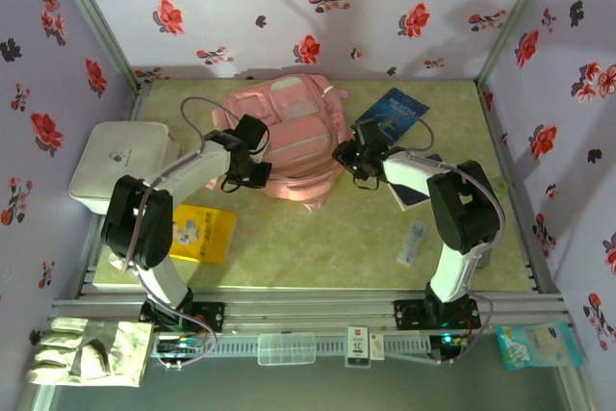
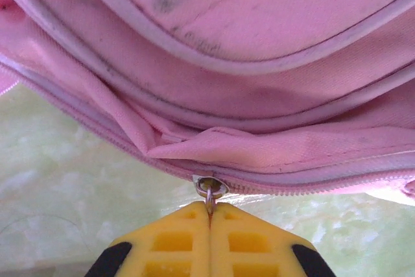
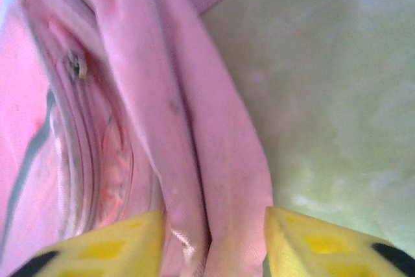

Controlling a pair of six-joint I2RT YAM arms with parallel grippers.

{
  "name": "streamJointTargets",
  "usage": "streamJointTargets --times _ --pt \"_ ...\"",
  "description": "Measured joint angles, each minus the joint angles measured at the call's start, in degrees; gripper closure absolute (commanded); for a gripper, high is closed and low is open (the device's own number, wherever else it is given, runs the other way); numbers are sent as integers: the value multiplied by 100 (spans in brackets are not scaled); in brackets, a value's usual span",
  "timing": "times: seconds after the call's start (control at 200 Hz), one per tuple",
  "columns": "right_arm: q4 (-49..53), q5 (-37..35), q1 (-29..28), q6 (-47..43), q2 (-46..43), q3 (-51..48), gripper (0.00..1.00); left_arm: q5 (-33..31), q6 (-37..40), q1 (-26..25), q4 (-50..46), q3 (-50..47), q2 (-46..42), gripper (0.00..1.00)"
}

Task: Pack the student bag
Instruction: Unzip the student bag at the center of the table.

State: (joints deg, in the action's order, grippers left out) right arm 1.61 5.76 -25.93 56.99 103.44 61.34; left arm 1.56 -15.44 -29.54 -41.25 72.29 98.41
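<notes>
The student bag point(image 1: 289, 137), a pink backpack, lies flat at the middle back of the table. My left gripper point(image 1: 258, 172) is at the bag's left edge. In the left wrist view its yellow fingertips point(image 2: 210, 209) are pressed together on the metal zip pull point(image 2: 211, 189) of the zip along the bag's point(image 2: 259, 63) lower seam. My right gripper point(image 1: 345, 156) is at the bag's right edge. In the right wrist view its jaws point(image 3: 214, 215) stand apart with folds of the bag's pink fabric point(image 3: 220, 160) between them. Another zip slider point(image 3: 78, 66) shows further in.
A white rounded box point(image 1: 120, 166) stands at the left. A yellow booklet point(image 1: 204, 234) lies front left, a blue book point(image 1: 395, 115) right of the bag, a dark blue item point(image 1: 416, 190) under the right arm, and a small white packet point(image 1: 412, 243) front right.
</notes>
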Motion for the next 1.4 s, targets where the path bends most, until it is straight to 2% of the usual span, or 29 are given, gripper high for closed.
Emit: streamJointTargets --times 0.115,0.33,0.675,0.81,1.0,1.155,1.4 --pt "129 -70 24 61 -470 -199 32 61 2 -175 -4 87 0 100" --pt "389 -83 0 546 -1517 -686 30 365 -44 -640 9 363 0 100" --pt "570 15 -369 1163 -1545 -1093 26 527 -70 -951 52 535 365 100" --pt "323 195 -479 1266 -1163 -1091 32 542 -70 -957 50 535 446 100" --pt "72 302 -490 1309 -723 -1088 46 555 -63 -957 44 535 476 100" --pt "-33 299 -490 1287 -610 -1082 61 461 -55 -933 24 535 476 100" --pt "-24 225 -509 1115 -601 -1029 75 125 177 -599 -31 354 457 100"
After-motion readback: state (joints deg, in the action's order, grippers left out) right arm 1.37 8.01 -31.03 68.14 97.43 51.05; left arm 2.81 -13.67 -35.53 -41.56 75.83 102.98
